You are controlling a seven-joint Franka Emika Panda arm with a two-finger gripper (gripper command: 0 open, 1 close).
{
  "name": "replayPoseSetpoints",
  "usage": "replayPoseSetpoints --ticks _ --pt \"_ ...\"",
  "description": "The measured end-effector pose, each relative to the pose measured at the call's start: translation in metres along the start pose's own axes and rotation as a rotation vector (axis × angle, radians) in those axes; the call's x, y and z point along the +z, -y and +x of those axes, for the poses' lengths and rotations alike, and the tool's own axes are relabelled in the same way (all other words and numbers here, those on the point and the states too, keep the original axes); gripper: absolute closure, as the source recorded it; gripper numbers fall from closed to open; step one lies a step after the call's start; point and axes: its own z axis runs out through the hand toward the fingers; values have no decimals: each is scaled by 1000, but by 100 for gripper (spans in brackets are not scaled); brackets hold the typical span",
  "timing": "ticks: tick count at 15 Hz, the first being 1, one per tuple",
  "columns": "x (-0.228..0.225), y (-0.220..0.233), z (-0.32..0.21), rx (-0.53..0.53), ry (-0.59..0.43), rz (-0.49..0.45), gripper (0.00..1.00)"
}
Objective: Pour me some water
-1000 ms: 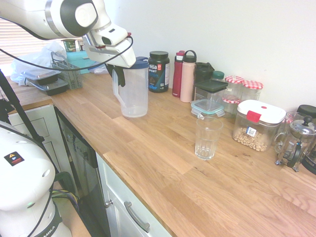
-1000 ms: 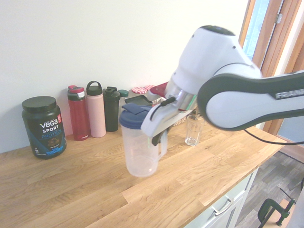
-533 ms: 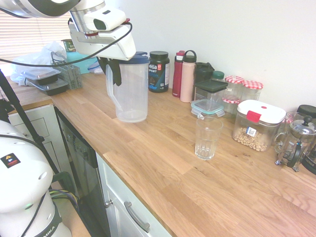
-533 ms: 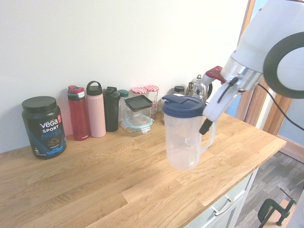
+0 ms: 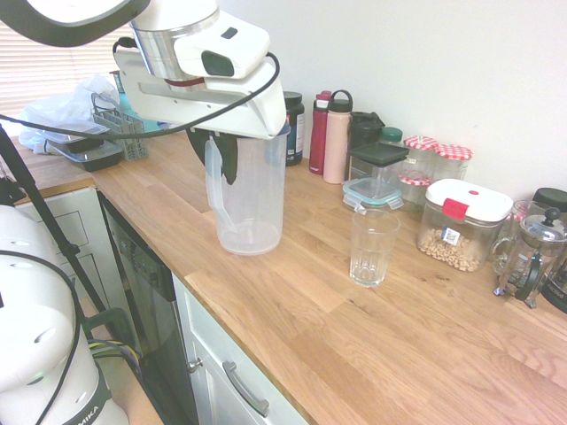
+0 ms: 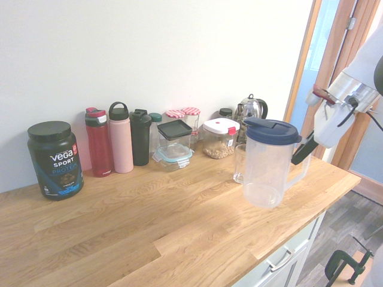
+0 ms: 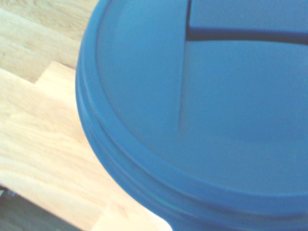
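The big clear jug (image 6: pixel 262 176) is the nearest thing, held upright at the robot's end of the wooden tabletop (image 6: pixel 149 233). I can't tell if its bottom touches the wood or hangs just over it. The tool (image 6: pixel 296 160) is clenched on the jug's handle (image 6: pixel 298 177), up near the top, just under the blue lid (image 6: pixel 272 131).

The jug looks like hard, smooth plastic, so it shouldn't squash much. I can't see how much water is inside (clear water is sneaky like that!). If there is a lot, it will be heavy and want to swing down and twist in the grip. Water will slosh too, so slow tipping is best. The handle is the right place to hold, because the round sides are wide and could be slippery.

Past the jug is the empty-looking drinking glass (image 6: pixel 239 164), upright and apart from it. It looks hard and easy to break, so the jug must not bump it. If it needs steadying, its lower part is the best place to hold. Next, I think, the jug should go over to the glass, with its spout above the rim.

Farther back is a see-through box (image 6: pixel 220 143) with a white lid.
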Motion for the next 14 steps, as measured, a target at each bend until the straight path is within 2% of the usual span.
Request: replayPoseSetpoints --ticks 2,4,7,9,12,14 --pt "-8 -25 7 -29 1 -14 100" --pt "-11 -46 24 -90 21 -70 100" --pt "-6 -77 42 -218 122 -156 100" --pt "-10 -91 51 -267 158 -193 100" --pt "-28 -104 73 -273 169 -260 100" --pt "-36 -115 91 -255 209 -339 100"
